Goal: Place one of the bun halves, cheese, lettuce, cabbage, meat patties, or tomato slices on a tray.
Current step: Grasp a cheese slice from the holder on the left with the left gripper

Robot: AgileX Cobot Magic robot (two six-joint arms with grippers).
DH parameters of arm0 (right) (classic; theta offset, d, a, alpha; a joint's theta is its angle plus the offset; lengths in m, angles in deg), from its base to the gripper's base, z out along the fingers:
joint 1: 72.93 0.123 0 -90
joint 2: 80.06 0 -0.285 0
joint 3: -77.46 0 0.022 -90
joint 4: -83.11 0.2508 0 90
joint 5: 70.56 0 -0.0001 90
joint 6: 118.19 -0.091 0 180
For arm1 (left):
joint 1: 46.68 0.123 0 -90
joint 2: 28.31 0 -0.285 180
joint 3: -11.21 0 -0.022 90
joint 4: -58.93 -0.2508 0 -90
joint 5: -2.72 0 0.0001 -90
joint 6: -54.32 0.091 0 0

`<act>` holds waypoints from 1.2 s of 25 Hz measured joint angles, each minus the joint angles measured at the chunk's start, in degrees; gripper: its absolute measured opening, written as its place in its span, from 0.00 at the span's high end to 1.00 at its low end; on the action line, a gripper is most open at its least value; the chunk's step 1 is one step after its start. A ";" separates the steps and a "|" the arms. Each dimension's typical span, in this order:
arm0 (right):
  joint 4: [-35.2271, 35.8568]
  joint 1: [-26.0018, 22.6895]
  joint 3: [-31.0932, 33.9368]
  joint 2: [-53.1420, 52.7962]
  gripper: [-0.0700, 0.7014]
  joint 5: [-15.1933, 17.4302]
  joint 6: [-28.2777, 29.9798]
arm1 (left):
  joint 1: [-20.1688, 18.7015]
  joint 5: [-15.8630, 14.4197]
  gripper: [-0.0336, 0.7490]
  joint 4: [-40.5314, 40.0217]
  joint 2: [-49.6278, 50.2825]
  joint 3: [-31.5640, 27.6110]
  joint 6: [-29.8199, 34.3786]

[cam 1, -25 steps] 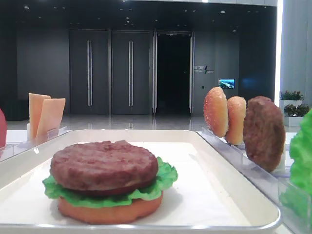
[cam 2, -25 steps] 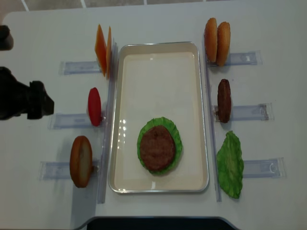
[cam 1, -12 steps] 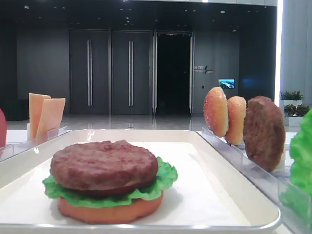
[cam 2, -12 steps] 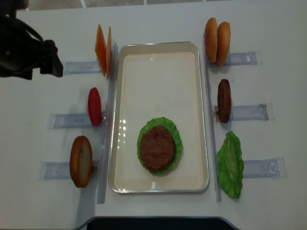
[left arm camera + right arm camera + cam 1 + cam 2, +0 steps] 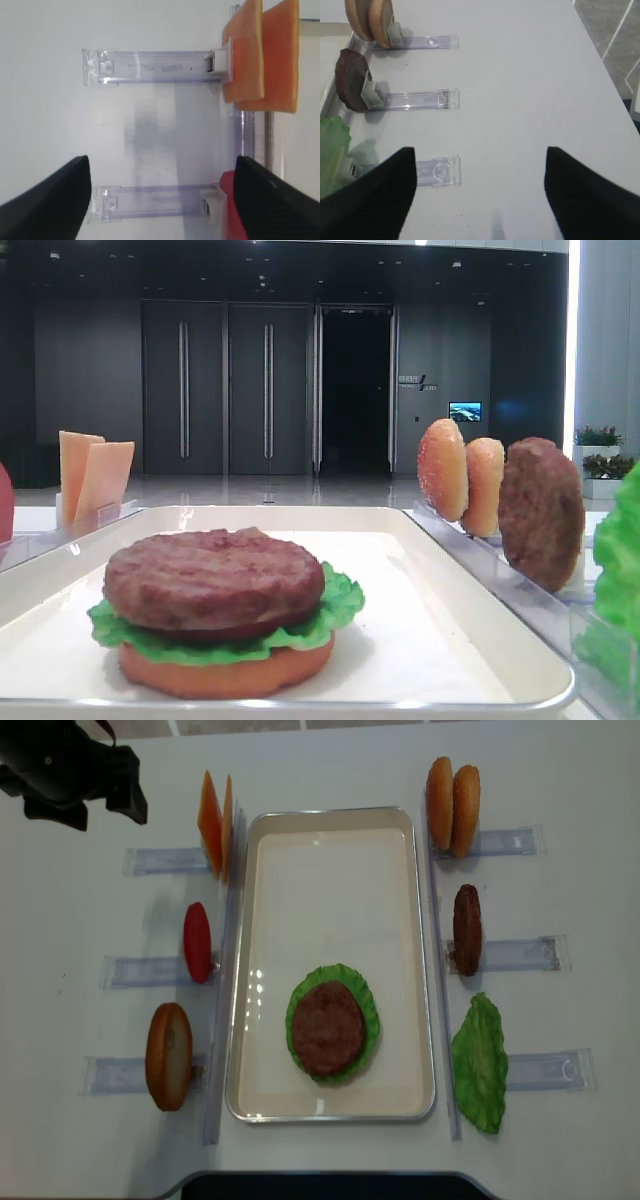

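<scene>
**Hovering with the left gripper wide near the cheese rack**

Looking first at my left gripper (image 5: 128, 798), I see it at the far left corner of the table (image 5: 330, 760), above the bare surface, with its jaws spread wide and nothing between them. In the left wrist view its two dark fingers (image 5: 45, 200) frame a clear rack (image 5: 150, 65), and at the end of this rack the two cheese slices (image 5: 262, 55) stand upright on edge, just beside the tray's left rim. A red tomato slice (image 5: 231, 200) shows below them on the next rack.

My right gripper (image 5: 480, 195) I see only in the right wrist view. Its fingers are also well apart and hold nothing, above the right edge of the table. Near it are the lettuce leaf (image 5: 332, 150), one meat patty (image 5: 351, 80) standing upright in its rack, and two bun halves (image 5: 370, 17) further on.

The tray (image 5: 330, 825) lies in the middle of the table. Near its front edge sits a stack: a bun half (image 5: 225, 672) at the bottom, lettuce (image 5: 335, 605) over it, and a patty (image 5: 213, 578) on top. The far part of the tray is bare. One more bun half (image 5: 168, 1055) stands at the left front side of the table.
</scene>
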 joint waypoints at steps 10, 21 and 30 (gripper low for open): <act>0.00 0.00 0.00 0.00 0.22 0.00 0.00 | -1.80 -7.04 0.07 -0.80 10.49 12.24 5.16; 0.00 0.00 0.00 0.00 0.22 0.00 0.00 | -3.07 -8.02 0.07 2.06 15.77 16.11 6.73; 0.00 0.00 0.00 0.00 0.22 0.00 0.00 | -4.76 -7.06 0.07 4.28 15.82 16.15 1.83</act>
